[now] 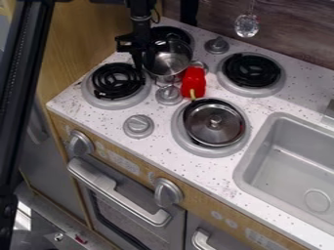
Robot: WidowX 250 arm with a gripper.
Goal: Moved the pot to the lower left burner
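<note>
The black gripper hangs down from the top edge, at the left wall of the silver pot. The pot overlaps the front of the upper left burner in the view, and its open top shows. Whether the pot rests on the stove or is raised, I cannot tell. Just left of and below the gripper is the lower left burner, a black coil with nothing on it.
A red toy pepper lies right of the pot. A metal lid sits on the lower right burner, and the upper right burner is bare. Metal knobs stand between burners. The sink is at the right.
</note>
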